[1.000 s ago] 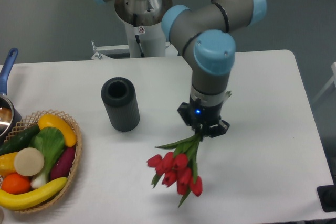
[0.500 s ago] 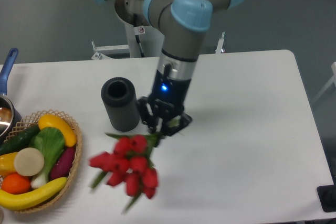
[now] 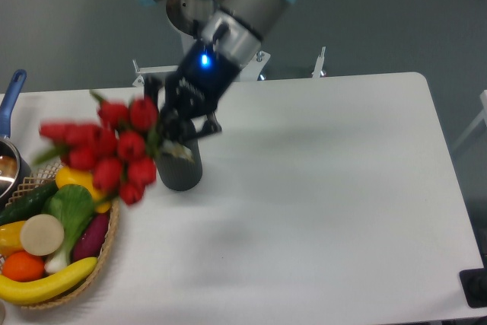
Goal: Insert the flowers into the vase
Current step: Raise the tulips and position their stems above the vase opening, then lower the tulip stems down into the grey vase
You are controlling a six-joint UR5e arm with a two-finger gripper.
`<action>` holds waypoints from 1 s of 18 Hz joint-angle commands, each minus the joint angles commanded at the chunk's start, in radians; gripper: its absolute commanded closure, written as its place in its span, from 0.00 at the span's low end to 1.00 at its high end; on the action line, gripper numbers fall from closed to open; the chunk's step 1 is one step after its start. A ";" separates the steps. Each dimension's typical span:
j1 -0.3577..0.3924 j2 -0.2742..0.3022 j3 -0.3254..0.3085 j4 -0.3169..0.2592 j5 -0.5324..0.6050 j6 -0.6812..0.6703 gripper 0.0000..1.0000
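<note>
The flowers point(image 3: 106, 150) are held clear of the bench point(image 3: 342, 203), their stems clamped between the fingers of the end effector point(image 3: 169, 141). The bunch is carried almost level, with the red buds pointing toward the left of the picture and hanging over the upper edge of the wicker basket point(image 3: 110, 245). The buds are blurred, so single blooms are hard to separate. The end effector is tilted steeply, with a blue light showing on the wrist above it, and it is placed directly in front of the top of the vase point(image 3: 181, 173). The vase is seen standing upright on the bench, just right of the basket; its mouth is hidden behind the end effector. Fruit and vegetables, among them a banana point(image 3: 46, 283) and an orange point(image 3: 23, 266), are lying in the basket.
</note>
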 joint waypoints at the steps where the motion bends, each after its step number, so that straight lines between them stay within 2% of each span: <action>1: 0.003 0.012 -0.015 0.000 -0.005 0.009 0.99; 9: 0.012 0.045 -0.129 0.000 -0.032 0.120 0.96; 18: 0.034 0.062 -0.180 0.002 -0.031 0.166 0.96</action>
